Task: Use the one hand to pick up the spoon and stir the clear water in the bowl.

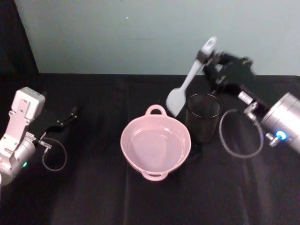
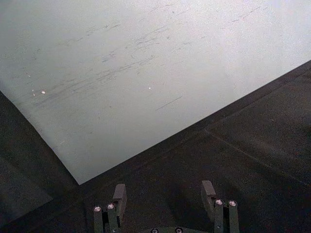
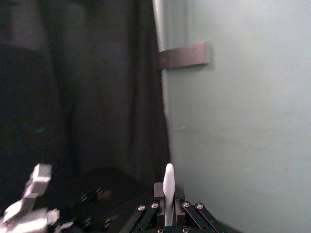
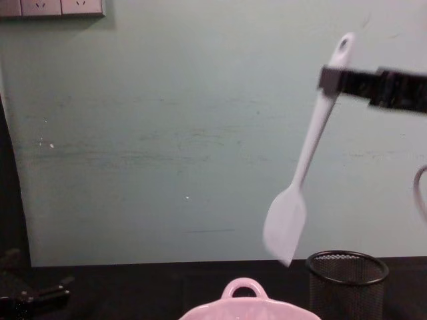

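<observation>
Right gripper (image 1: 206,58) jaws are clamped narrow on the spoon (image 1: 189,80) just below the oval hole at its handle end. We see flat black fingers either side of the slim white handle in the right wrist view, gripper (image 3: 168,209), spoon (image 3: 168,187).

The spoon is smooth white plastic, a long thin stem widening to a flat greyish scoop. Its long axis is steep: holed end up, scoop down and slanted toward the robot's left. It's in the air; the scoop hangs above and behind the gap between the bowl (image 1: 123,140) and the mesh cup (image 1: 203,117), touching neither.

The bowl is glossy pale pink, round, with loop handles at the rim. The cup is a black wire-mesh cylinder just right of the bowl.

Left gripper (image 1: 71,114) sits low at far left over the black cloth, jaws wide and empty.
</observation>
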Motion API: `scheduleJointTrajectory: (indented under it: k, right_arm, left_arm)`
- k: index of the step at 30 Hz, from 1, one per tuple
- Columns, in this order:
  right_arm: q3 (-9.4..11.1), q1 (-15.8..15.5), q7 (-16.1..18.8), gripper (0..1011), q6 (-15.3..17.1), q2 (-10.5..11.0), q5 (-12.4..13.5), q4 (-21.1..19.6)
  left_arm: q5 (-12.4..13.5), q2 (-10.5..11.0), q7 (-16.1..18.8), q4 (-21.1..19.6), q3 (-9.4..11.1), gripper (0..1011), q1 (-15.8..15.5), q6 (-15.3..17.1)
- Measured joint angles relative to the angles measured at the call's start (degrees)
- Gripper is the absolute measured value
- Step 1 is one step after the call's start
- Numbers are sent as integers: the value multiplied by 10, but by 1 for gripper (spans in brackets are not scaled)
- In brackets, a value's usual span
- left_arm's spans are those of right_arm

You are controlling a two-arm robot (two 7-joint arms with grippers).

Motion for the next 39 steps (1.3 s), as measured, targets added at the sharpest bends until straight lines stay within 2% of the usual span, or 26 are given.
scheduleJointTrajectory:
  k: [4,5,9,13,15,16,19,30,39]
  right_arm:
    - [-25,5,29,117,-5,0,-9,23]
    - [-35,7,35,117,-8,-1,-18,35]
    - [-55,13,45,117,-16,-6,-42,61]
    - [-68,23,50,117,-18,-7,-70,83]
    - [-69,25,51,117,-17,-6,-75,86]
    - [-75,32,58,117,-13,-4,-89,98]
    - [-79,35,66,117,-7,-3,-97,106]
    - [-93,38,97,117,7,-9,-88,117]
    - [-115,54,107,117,12,-31,-76,134]
  left_arm:
    - [0,0,0,0,0,1011,0,0]
    - [0,0,0,0,0,1011,0,0]
    - [0,0,0,0,0,1011,0,0]
    - [0,0,0,0,0,1011,0,0]
    - [0,0,0,0,0,1011,0,0]
    - [0,0,0,0,0,1011,0,0]
    - [0,0,0,0,0,1011,0,0]
    - [0,0,0,0,0,1011,0,0]
    - [0,0,0,0,0,1011,0,0]
